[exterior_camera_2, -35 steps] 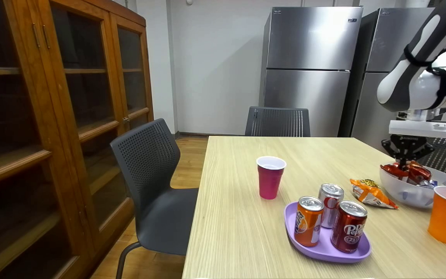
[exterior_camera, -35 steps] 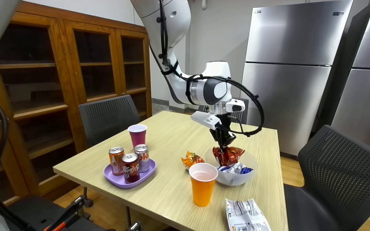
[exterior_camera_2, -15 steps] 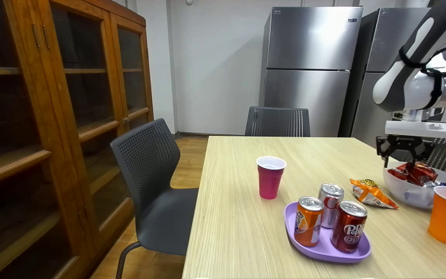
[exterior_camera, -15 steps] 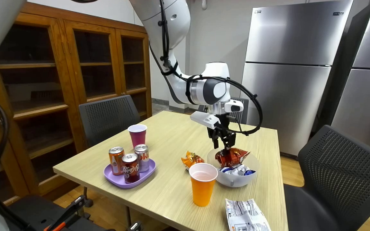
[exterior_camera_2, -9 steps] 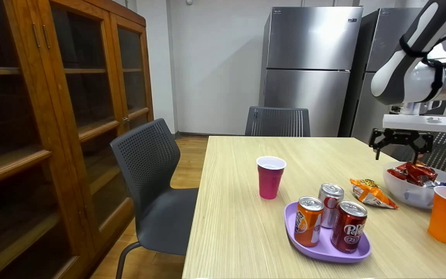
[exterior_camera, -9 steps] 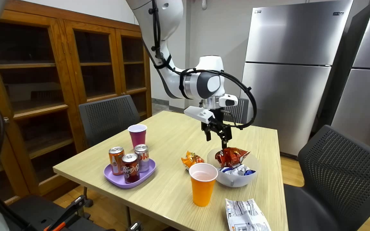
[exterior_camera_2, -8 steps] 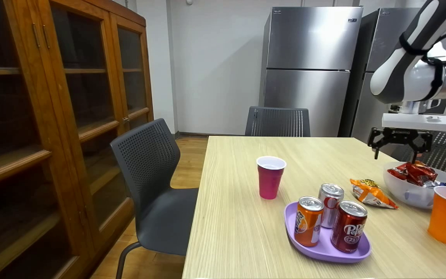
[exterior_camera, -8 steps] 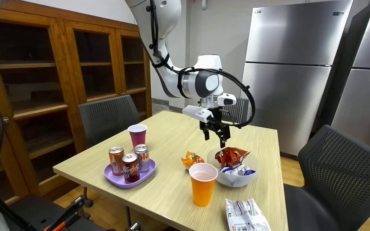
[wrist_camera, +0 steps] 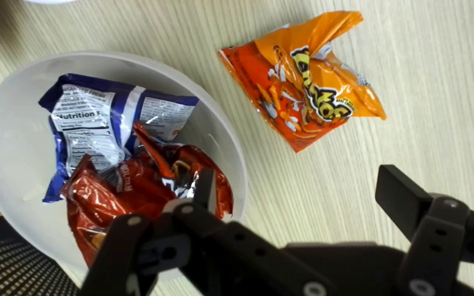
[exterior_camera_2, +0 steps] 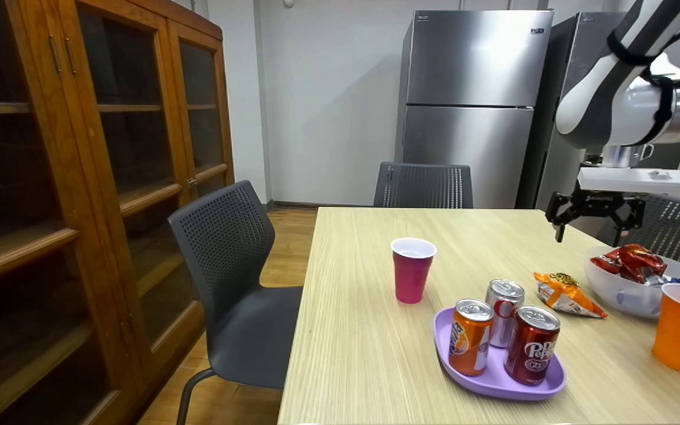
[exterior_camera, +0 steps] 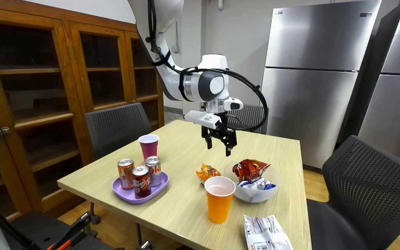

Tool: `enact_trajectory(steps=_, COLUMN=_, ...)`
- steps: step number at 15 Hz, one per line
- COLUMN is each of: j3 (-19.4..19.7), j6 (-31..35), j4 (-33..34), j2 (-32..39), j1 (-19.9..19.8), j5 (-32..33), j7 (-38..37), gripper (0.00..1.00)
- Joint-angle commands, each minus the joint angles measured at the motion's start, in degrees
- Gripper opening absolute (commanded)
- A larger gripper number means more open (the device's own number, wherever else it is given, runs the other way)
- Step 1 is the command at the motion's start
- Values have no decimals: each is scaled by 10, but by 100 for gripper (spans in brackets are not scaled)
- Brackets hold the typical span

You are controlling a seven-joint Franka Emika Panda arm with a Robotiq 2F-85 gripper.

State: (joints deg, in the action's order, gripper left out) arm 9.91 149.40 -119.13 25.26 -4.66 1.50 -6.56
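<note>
My gripper (wrist_camera: 298, 191) stands wide open, with nothing between its fingers. It hovers above the table in both exterior views, up and to one side of a translucent white bowl (exterior_camera: 253, 198). Inside that bowl lie a crumpled red chip bag (wrist_camera: 134, 189) and a blue-and-white bag (wrist_camera: 87, 123). In the wrist view one finger overlaps the red bag's edge but appears well above it. An orange Cheetos bag (wrist_camera: 290, 86) rests on the table beside the bowl, beyond the fingertips. The lower part of the red bag is hidden by the gripper in the wrist view.
An orange cup (exterior_camera: 219, 205) stands close to the bowl, and a silvery bag (exterior_camera: 267, 234) lies near the table edge. A purple tray (exterior_camera_2: 496, 389) carries three cans, with a magenta cup (exterior_camera_2: 412, 274) behind it. Chairs (exterior_camera: 366, 187) surround the table (exterior_camera: 182, 208).
The gripper was shut on the red bag at the bowl. It has opened, left the bag in the bowl, then risen and moved away from the bowl. The bowl shifted slightly.
</note>
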Motion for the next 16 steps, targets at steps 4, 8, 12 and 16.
enact_trajectory(steps=4, j3=-34, j6=15, j4=-50, j2=-28, j1=-19, j5=0, j7=97, gripper=100)
enact_trajectory(steps=8, j3=-53, j6=16, j4=-51, j2=-17, j1=-36, j5=-8, j7=157, gripper=100)
enact_trajectory(steps=12, j3=-75, j6=11, j4=-45, j2=-6, j1=-62, j5=-27, j7=214, gripper=100)
enact_trajectory(steps=16, j3=-94, j6=3, j4=-29, j2=17, j1=-86, j5=-48, j7=256, gripper=100)
